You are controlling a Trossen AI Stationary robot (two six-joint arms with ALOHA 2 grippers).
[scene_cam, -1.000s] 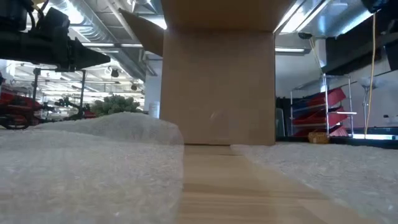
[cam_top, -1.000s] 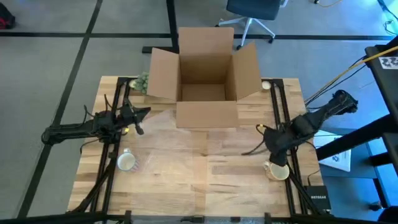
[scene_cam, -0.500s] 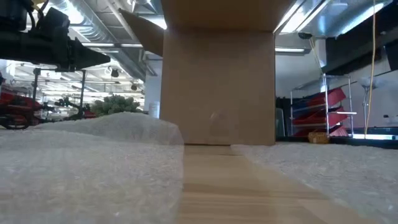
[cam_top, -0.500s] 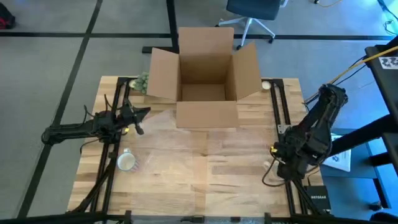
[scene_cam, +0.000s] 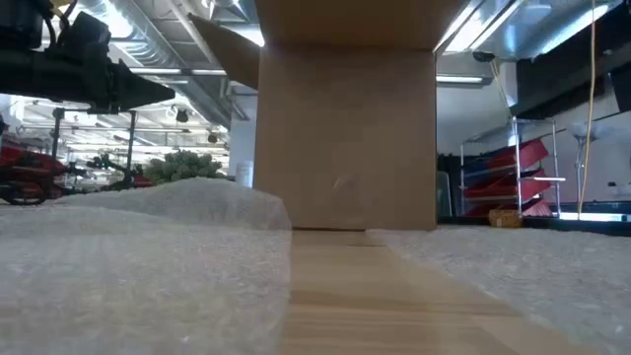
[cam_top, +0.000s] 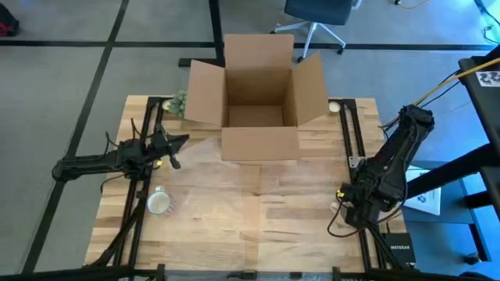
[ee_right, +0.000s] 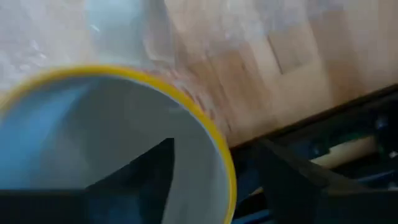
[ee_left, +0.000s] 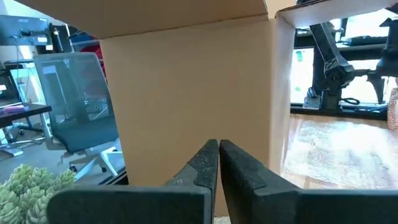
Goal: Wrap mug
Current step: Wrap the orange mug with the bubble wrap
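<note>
R tool (ee_right: 205, 186) at table's (cam_top: 258, 226) right edge, one finger inside yellow-rimmed mug (ee_right: 124, 143), one outside; can't tell if it grips. L tool (ee_left: 217, 155) clenched, empty, facing cardboard box (cam_top: 258, 86). Second mug (cam_top: 158, 203) near left edge.

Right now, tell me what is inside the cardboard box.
From the high view, the cardboard box shows only its bare brown floor. The strip behind its near wall is hidden.
</note>
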